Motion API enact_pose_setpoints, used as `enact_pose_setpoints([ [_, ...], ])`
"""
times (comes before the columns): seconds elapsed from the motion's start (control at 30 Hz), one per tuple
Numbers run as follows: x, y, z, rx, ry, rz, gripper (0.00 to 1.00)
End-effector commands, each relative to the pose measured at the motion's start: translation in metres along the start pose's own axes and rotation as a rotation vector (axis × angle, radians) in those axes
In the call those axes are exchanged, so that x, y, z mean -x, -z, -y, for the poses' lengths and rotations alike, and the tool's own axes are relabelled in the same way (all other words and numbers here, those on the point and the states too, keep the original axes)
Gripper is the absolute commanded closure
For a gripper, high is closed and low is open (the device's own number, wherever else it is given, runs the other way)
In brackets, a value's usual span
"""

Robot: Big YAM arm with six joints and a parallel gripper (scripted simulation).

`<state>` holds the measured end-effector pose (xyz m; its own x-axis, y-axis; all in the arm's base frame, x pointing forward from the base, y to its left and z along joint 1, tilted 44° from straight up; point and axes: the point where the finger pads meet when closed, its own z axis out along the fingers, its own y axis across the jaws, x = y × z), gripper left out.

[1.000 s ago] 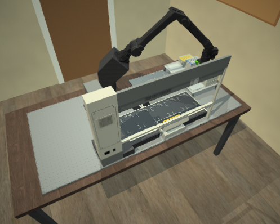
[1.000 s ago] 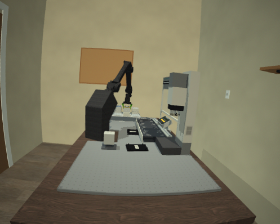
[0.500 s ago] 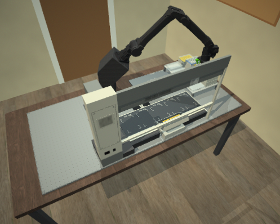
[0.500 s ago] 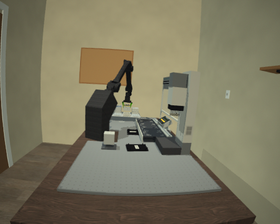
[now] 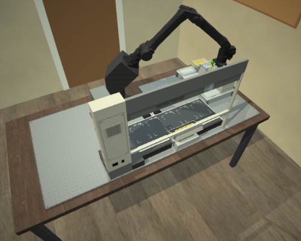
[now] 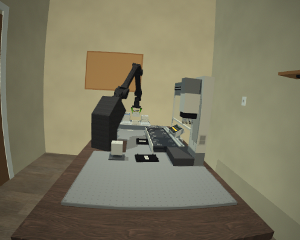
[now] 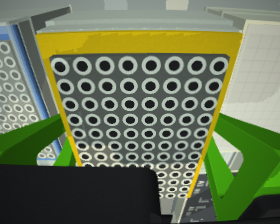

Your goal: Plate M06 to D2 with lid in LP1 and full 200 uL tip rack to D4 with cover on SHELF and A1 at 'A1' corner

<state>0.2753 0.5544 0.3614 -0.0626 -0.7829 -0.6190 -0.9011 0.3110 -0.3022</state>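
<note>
So the yellow tip rack (image 7: 141, 115) is clamped in the end effector (image 7: 141, 165), green fingers on its two long sides. That grip makes sense to me: squeezing across the narrow width keeps it level for carrying. Every spot I can see through the top is a pale ring on grey, so it looks full; I can't read a size label from here, so whether it's the 200 one I can't say.

It's hanging over the shelf (image 5: 159, 82) at the far end of the desk (image 5: 17, 212), with a blue rack (image 7: 11, 85) just beside it on one side and a pale gridded plate (image 7: 256, 75) on the other. In the exterior view it looks lifted above its neighbours, though it's small there.

The deck (image 5: 171, 118) sits behind the grey beam (image 5: 186, 85), and its positions look free.
</note>
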Motion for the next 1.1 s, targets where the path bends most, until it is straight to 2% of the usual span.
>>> enact_pose_setpoints([
  [0.0, 0.020, 0.047, 0.004, -0.010, -0.014, 0.068, 1.00],
  [0.4, 0.031, 0.074, 0.009, -0.015, -0.019, 0.095, 1.00],
  [1.07, 0.029, 0.105, 0.008, -0.015, -0.020, 0.096, 1.00],
])
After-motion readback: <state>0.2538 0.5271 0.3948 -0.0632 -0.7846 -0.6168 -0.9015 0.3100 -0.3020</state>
